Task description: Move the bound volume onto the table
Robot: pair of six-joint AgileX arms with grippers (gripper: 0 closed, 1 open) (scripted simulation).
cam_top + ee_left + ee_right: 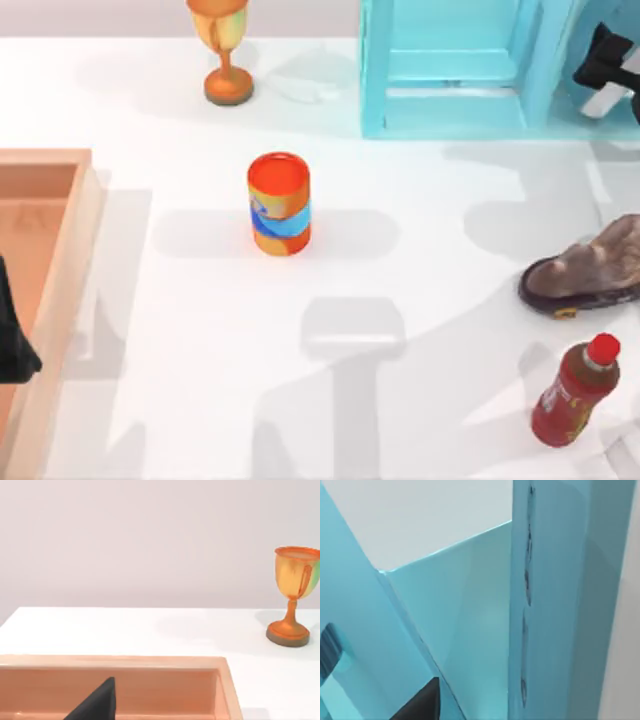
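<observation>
Right pincer (pixel 606 62) beside the shelf unit (pixel 455 70) — grip state unclear, book unseen.

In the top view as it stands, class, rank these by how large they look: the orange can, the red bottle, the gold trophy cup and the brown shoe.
1. Brown shoe, though the picture's edge cuts it off.
2-3. Red bottle and orange can: too alike to rank.
Unranked: gold trophy cup, since the top edge cuts it off.

The white table (pixel 400 400) carries a can (pixel 279 204) mid-table, trophy (pixel 224 45) and shelf (pixel 455 70) along the far edge, tray (pixel 50 300) at the left edge, shoe (pixel 590 270) and bottle (pixel 575 392) at the right edge.
</observation>
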